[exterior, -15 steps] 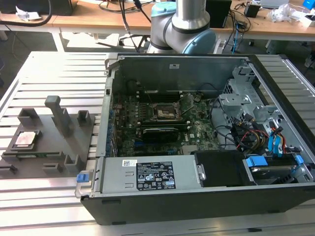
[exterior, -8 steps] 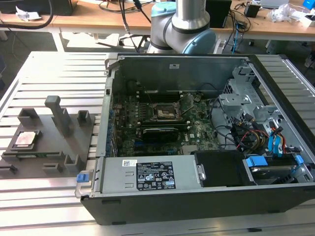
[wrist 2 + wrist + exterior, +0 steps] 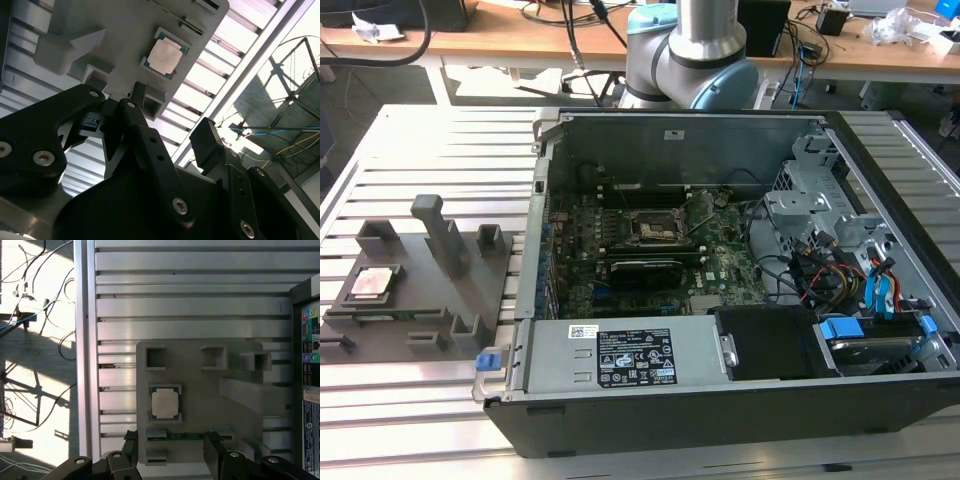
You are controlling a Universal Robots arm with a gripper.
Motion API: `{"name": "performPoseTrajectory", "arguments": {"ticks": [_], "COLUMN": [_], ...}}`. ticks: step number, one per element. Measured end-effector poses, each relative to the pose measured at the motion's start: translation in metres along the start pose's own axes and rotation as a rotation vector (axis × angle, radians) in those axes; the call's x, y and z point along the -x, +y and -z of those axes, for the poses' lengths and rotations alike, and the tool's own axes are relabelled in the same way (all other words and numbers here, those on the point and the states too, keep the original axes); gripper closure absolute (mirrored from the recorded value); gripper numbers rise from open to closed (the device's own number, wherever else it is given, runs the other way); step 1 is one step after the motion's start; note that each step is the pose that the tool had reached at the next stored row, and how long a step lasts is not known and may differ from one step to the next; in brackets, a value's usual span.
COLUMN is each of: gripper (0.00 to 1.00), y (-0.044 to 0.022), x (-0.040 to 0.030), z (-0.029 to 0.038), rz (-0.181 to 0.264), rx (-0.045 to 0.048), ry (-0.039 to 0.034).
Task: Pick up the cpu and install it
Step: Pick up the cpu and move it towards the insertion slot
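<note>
Now the cpu [image 3: 372, 283] lies flat on a grey tray [image 3: 415, 295] at the middle left of the exterior view. Its shiny top faces up. It sits in a shallow square spot near the tray's left edge in that view. A tall peg [image 3: 440, 235] stands up from the tray just to the exterior view's right of the chip, with smaller blocks around it. The tray rests on a metal desk [image 3: 440, 140] made of long slats.

An open computer case [image 3: 720, 425] takes up the middle and right of the exterior view, just beside the tray. Inside it lies a green board, and a black square socket [image 3: 655, 228] sits near the middle of the board. The socket has no chip in it. The robot arm [image 3: 692, 50] rises at the top middle of the frame, behind the case.

In both wrist views the gripper [image 3: 171, 112] [image 3: 171, 442] hangs above the tray [image 3: 200, 400], well apart from it. Its two black fingers [image 3: 134, 112] [image 3: 212, 445] are spread wide and hold nothing. The cpu [image 3: 165, 56] [image 3: 164, 403] shows beyond the fingers, lying on the tray [image 3: 125, 30] with its dark rim around the shiny top. The fingers do not touch it. The slats of the desk [image 3: 190, 305] run behind the tray.
</note>
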State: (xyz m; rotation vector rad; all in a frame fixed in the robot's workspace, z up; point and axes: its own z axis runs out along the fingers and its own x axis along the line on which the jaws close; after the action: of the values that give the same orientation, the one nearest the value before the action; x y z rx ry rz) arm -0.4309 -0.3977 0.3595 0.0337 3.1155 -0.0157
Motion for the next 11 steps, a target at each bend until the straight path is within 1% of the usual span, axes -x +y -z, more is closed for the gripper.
{"name": "performPoseTrajectory", "arguments": {"ticks": [11], "gripper": [0.37], "y": [0.0001], "x": [-0.0003], "z": [-0.0096], "rz": [0.0], "rx": [0.0], "ry": [0.0001]}}
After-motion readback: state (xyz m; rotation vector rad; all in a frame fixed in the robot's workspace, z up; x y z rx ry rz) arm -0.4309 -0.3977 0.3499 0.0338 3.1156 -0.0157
